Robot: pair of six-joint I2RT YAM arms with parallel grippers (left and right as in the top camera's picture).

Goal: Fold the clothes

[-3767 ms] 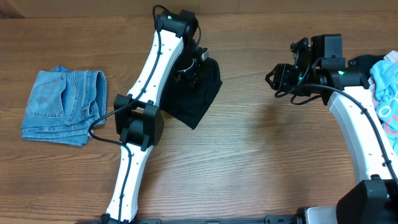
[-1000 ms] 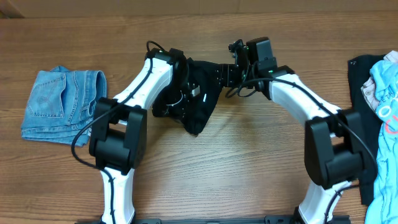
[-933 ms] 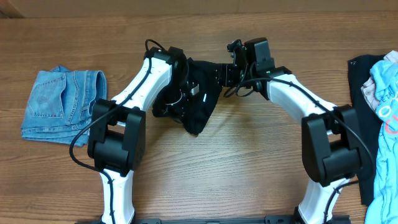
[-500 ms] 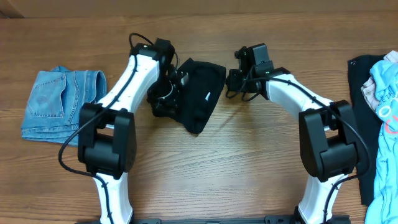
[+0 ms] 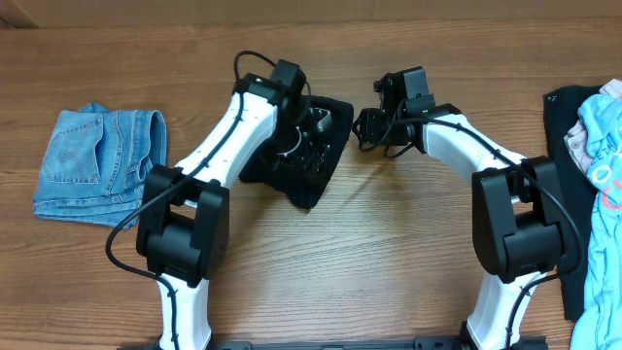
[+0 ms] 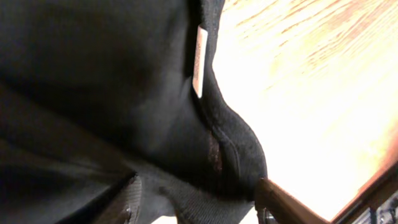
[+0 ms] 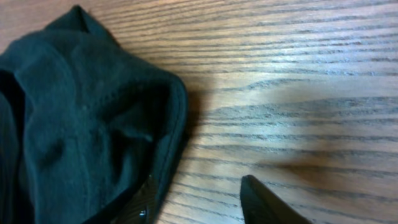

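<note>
Catches the let-go after a fold. Set against the overhead view of a second back, with both arms closed in on the plain black fabric garment, shows the left end effector and the right end effector now closer together, gripping nothing. Leaves the garment in a compact slab at the middle of the brown wooden desk, probably with one fold done. Puts the right end effector just beside the cloth's right edge and the left directly over it.

From the left wrist, reveals a small white label and a hem bunched between spread fingers, both hidden under the arm overhead. From overhead alone, takes in folded blue denim jeans at far left. At far right, shows another black piece with a pale-blue printed cloth lying on it, both seemingly still unfolded.
</note>
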